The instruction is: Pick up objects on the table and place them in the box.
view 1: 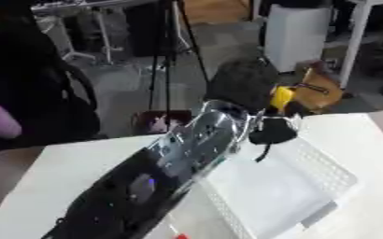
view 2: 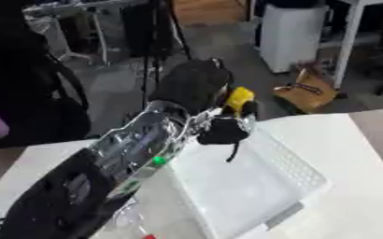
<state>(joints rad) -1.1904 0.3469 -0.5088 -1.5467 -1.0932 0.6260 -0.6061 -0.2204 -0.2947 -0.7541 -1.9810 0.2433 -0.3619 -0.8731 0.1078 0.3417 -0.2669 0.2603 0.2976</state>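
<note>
My left arm stretches from the lower left across the table, and my left hand (view 2: 196,84) is raised over the far end of the white box (view 2: 297,172). Its fingers are curled round a yellow object (view 2: 239,99). A black thing (view 2: 221,131) with a dangling black cord hangs just below the hand, over the box's far edge. The box is a white slotted basket lying askew on the white table (view 1: 56,172), and its floor shows bare. My right hand shows in neither view.
A small red thing (view 1: 179,236) peeks out at the bottom edge beside my arm. A clear round object (view 2: 129,217) lies on the table under my forearm. Beyond the far table edge are a tripod (view 1: 168,56), a white cabinet (view 1: 295,35) and a brown bag (view 1: 317,91).
</note>
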